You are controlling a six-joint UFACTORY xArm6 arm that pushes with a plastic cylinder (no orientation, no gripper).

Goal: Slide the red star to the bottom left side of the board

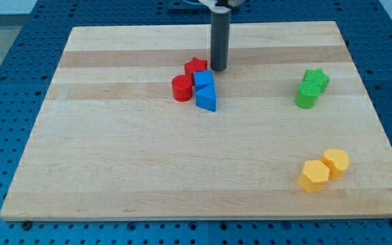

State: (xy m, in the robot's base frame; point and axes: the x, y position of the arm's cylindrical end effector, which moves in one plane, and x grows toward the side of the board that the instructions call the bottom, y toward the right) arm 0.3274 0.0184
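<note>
The red star point(195, 67) lies on the wooden board point(114, 156) a little above centre, at the top of a tight cluster. A red cylinder point(182, 88) sits just below and left of it. A blue cube point(203, 79) touches the star's lower right, and a blue triangular block point(207, 99) lies below the cube. My tip point(218, 69) rests on the board just right of the star, close to it and to the blue cube's top edge.
A green star point(316, 79) and a green cylinder point(306, 97) lie together at the view's right. A yellow hexagonal block point(314, 176) and a yellow heart block sit at the bottom right. A blue perforated table surrounds the board.
</note>
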